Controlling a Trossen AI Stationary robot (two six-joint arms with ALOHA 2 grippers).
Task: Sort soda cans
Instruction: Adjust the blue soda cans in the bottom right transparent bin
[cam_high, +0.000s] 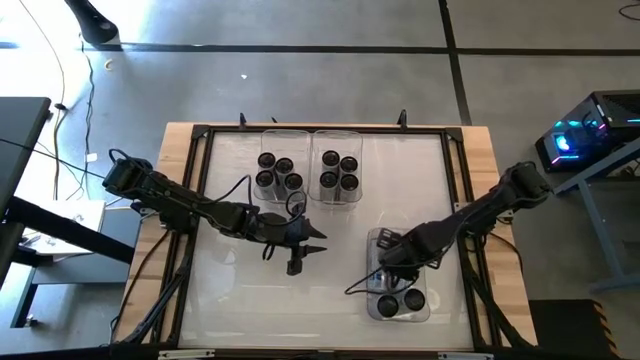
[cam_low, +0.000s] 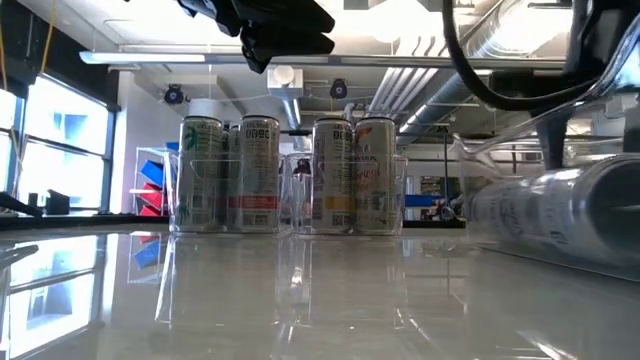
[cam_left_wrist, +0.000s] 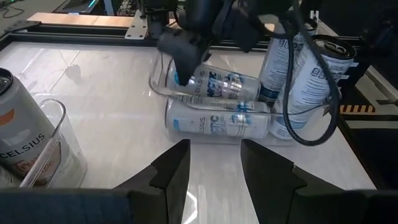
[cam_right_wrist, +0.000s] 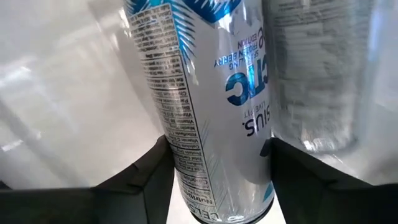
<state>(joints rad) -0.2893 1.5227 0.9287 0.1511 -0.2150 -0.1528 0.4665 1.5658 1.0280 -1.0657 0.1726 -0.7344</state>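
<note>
Your right gripper (cam_right_wrist: 217, 165) has its fingers around a silver-and-blue can (cam_right_wrist: 199, 99) lying on its side in the near clear bin (cam_high: 377, 240), beside a second lying can (cam_left_wrist: 217, 121) and two upright ones (cam_high: 400, 300). Eight more cans stand in the two far bins (cam_high: 272, 140). Your left gripper (cam_left_wrist: 214, 165) hovers over the counter (cam_high: 230, 290) mid-table, fingers narrowly parted, holding nothing.
</note>
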